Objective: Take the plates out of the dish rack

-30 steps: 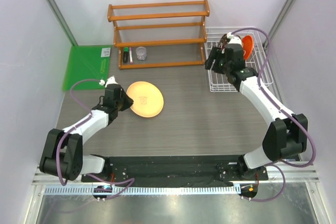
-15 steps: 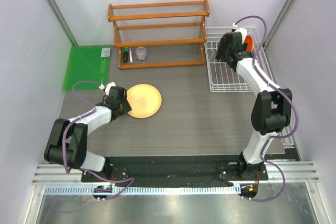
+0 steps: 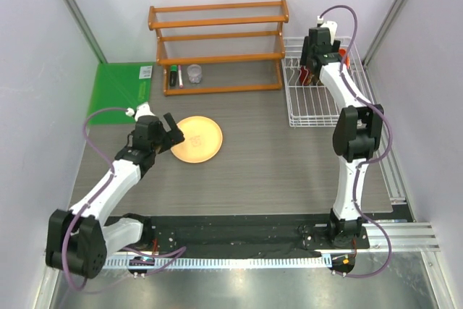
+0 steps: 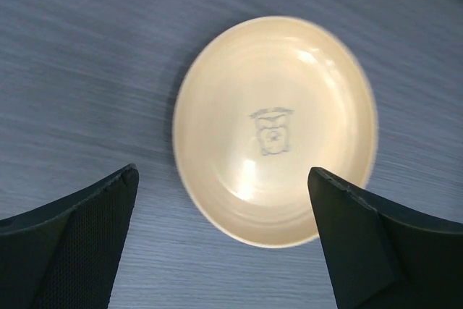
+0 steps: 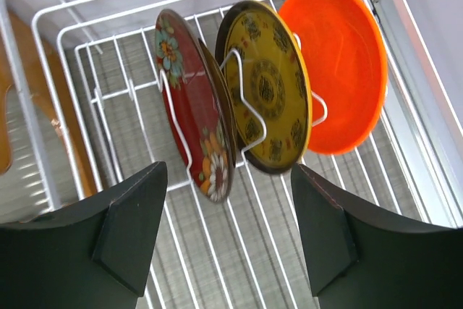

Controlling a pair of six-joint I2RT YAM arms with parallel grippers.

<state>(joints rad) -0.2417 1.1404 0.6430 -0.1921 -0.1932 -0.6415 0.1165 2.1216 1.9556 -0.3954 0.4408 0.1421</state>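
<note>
There, glossy round plates [image 5: 269,86] in wire rack [image 5: 239,251]

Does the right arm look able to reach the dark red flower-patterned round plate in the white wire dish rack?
Probably yes: the open right gripper hangs above the dark red flower-patterned plate with nothing between, though the dark-rimmed yellow-centred plate stands close beside it.
</note>
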